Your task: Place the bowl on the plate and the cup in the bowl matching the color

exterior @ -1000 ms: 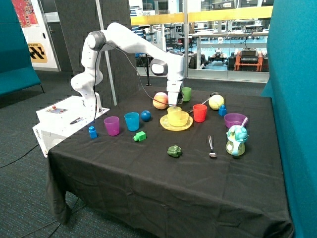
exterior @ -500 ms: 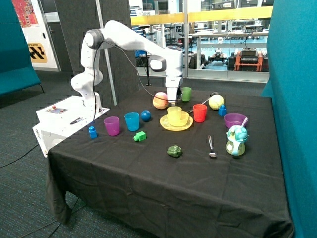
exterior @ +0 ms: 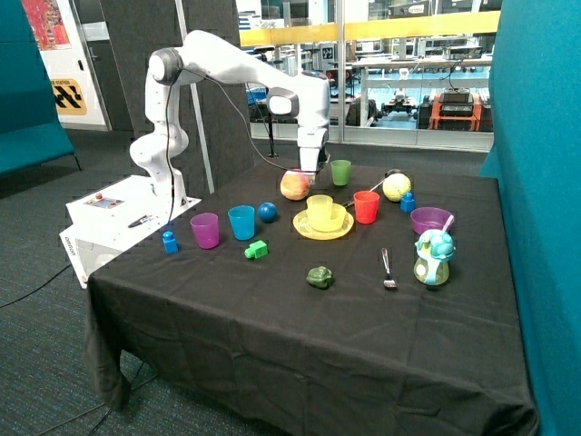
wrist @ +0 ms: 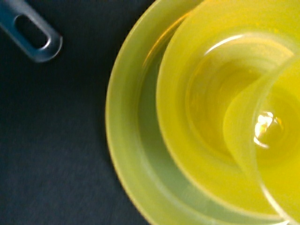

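Sitting nested on the tabletop (exterior: pixel 272 309), the yellow cup (exterior: pixel 320 208) is standing in the yellow bowl (exterior: pixel 329 219), which is resting on the yellow plate (exterior: pixel 309 229); both placements are looking complete. The hand (exterior: pixel 308 172) is hanging above and just behind the stack, holding nothing, though I cannot tell how its jaws are standing.
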Available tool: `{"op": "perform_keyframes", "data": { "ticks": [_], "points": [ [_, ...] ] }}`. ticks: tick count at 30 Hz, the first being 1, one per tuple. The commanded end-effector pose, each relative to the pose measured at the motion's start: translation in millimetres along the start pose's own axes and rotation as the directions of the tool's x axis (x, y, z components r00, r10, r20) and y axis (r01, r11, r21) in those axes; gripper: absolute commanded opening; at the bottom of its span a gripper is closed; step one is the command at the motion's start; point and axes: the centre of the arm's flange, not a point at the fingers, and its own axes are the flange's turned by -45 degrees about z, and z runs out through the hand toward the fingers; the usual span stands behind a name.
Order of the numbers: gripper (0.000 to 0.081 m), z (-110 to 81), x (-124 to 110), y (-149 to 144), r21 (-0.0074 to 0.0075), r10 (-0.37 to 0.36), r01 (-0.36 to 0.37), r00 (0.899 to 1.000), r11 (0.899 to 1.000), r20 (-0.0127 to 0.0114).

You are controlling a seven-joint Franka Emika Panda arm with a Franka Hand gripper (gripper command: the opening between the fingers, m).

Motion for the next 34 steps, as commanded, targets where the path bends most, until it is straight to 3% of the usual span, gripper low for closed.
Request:
{"op": "perform_keyframes", "data": {
  "ticks": [1,10,16,34],
  "points": [
    [0.0391,-17.6,-26.1,-10.9,-0.0011,-0.006,0.006,1.000,1.000,-0.0011],
    [0.0415,-20.7,-49.7,-16.6,-0.0011,-0.006,0.006,1.000,1.000,-0.0011],
    [0.0383,-20.2,-59.2,-13.7,-0.0011,0.004,-0.004,1.000,1.000,-0.0011],
    [0.0328,-13.4,-62.0,-9.5,-0.0011,-0.007,0.007,1.000,1.000,-0.0011]
  ]
}}
